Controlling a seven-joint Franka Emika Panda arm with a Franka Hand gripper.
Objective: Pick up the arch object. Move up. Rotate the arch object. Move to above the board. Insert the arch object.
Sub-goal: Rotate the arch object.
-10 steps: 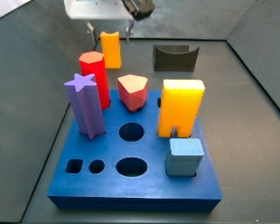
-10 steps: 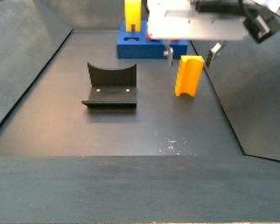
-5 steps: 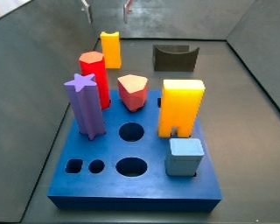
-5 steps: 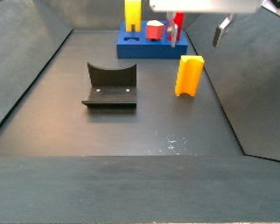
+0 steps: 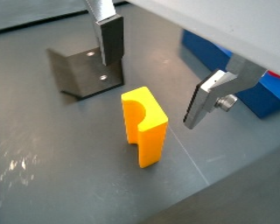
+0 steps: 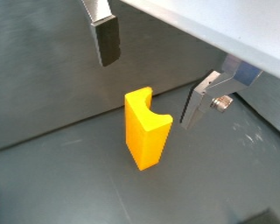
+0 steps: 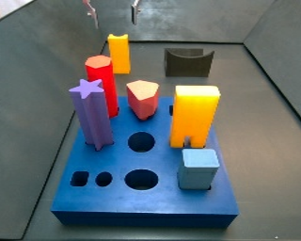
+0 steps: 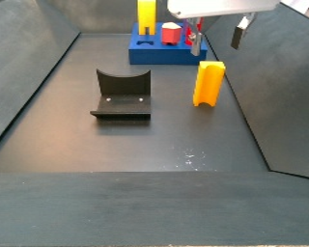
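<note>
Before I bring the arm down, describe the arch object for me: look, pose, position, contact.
The arch object is a slim yellow-orange block with a curved notch cut in its top end. It stands upright on the dark floor, apart from the blue board and the fixture. The gripper hangs open above it; nothing touches it.

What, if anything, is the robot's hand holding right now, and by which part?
Nothing. The hand hangs open above the slim yellow block, which stands free on the floor, clear of both fingers.
</note>
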